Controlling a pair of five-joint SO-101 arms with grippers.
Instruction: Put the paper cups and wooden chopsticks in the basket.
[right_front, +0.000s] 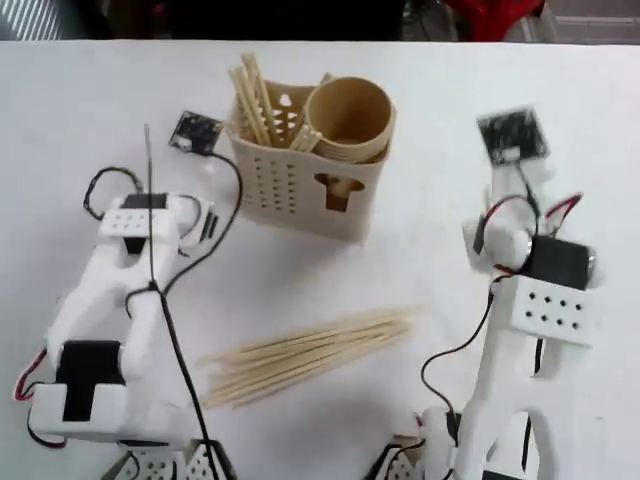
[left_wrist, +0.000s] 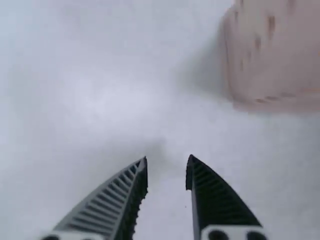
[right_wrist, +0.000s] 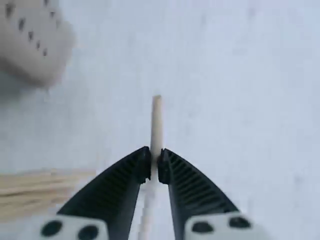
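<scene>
Now, right jaws clamp a chopstick (right_wrist: 156, 122), rear end cut off; left jaws apart near what seems the basket (left_wrist: 272, 50).

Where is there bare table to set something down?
Free: the table strip between basket and loose chopsticks, and the patch between basket and right arm. Crowded: the front, where those chopsticks lie beside the left arm.

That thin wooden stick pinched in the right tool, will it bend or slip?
The chopstick looks straight, so probably stiff. Thin wood, likely light. Pinched at one narrow spot by the right tool, it may pivot or slip.
</scene>
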